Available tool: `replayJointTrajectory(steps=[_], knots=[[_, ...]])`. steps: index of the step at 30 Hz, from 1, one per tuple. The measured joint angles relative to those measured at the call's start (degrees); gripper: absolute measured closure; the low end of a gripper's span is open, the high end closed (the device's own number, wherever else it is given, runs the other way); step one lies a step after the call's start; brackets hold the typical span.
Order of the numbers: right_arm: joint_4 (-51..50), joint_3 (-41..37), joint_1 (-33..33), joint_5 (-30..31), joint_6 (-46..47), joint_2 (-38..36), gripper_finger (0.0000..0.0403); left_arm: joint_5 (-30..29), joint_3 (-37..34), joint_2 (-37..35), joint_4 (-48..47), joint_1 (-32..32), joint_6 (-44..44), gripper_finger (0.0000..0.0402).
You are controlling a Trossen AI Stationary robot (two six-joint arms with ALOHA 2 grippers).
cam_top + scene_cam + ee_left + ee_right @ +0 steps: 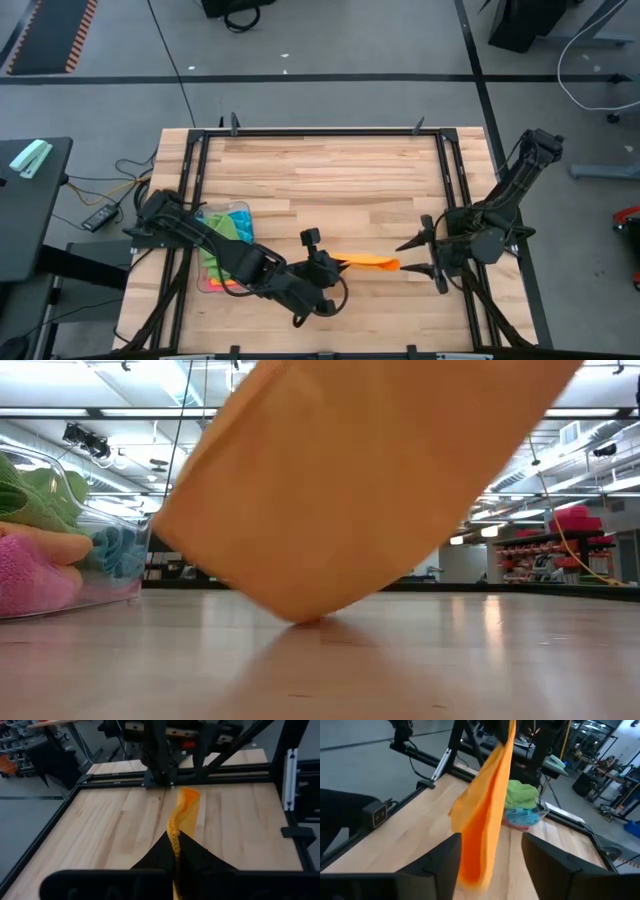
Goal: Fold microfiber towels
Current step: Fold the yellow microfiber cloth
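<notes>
An orange microfiber towel (368,262) hangs bunched in the air over the middle of the table. My left gripper (336,262) is shut on its left end. In the low view the towel (350,480) looms large across the upper middle. My right gripper (408,256) is open at the towel's right end. In the right wrist view its fingers stand on either side of the hanging cloth (485,830) without touching it. Green, blue and pink towels lie in a clear tray (222,250) at the left. My left gripper pinches a bunched edge of the orange towel (174,842) between its two shut fingers; how many layers cannot be told. The fingers slant a little downward, pointing toward the table's right side. The cloth trails away slack, and its lowest corner (300,616) reaches down to the table top.
The clear tray of towels (60,550) sits under my left arm near the table's left edge. A black frame rail (330,130) runs around the wooden table (340,190). Bare wood lies toward the far side.
</notes>
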Motion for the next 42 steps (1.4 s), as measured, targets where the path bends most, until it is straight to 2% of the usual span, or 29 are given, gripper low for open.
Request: replayJointTrajectory(steps=[4, 10, 14, 18, 23, 26, 30, 33, 37, 42], knots=[[-5.7, 0.0, -0.3, -0.4, 3.0, -1.5, 0.0150, -0.1, 0.0, -1.5, 0.4, -0.6, 0.5, 0.0381], [-9.0, -0.1, -2.9, -0.6, 6.3, 1.0, 0.0096, -0.2, 0.0, -3.0, 2.2, -1.2, 2.8, 0.0392], [-5.5, -0.1, -4.6, -2.9, 4.5, 4.5, 0.0086, -1.3, 0.0, -3.3, 4.2, -1.3, 3.9, 0.0381], [1.1, -0.1, -5.6, -7.5, 2.5, 7.8, 0.0086, -2.6, 0.0, -3.3, 6.0, -1.2, 6.0, 0.0392], [8.3, -0.1, -5.6, -7.9, 0.7, 10.8, 0.0086, -4.9, 0.0, -3.3, 8.3, -0.9, 6.9, 0.0384], [10.2, 0.0, -5.1, -5.6, 0.2, 11.9, 0.0089, -8.6, 0.0, -3.4, 9.4, -0.9, 7.2, 0.0382], [8.9, 0.0, -3.9, 1.9, -1.0, 12.0, 0.0096, -14.5, 0.0, -3.4, 8.8, -0.5, 6.4, 0.0393], [7.2, 0.0, -3.2, 5.1, -4.3, 12.0, 0.0099, -18.0, 0.0, -3.4, 8.8, 0.4, 5.4, 0.0388], [7.5, 0.0, -3.4, 5.8, -8.2, 13.7, 0.0104, -18.4, 0.0, -3.4, 9.0, 2.1, 3.6, 0.0378], [12.7, 0.0, -3.4, 12.8, -15.1, 18.4, 0.0113, -18.3, 0.0, -3.4, 10.8, 3.5, 3.2, 0.0393]])
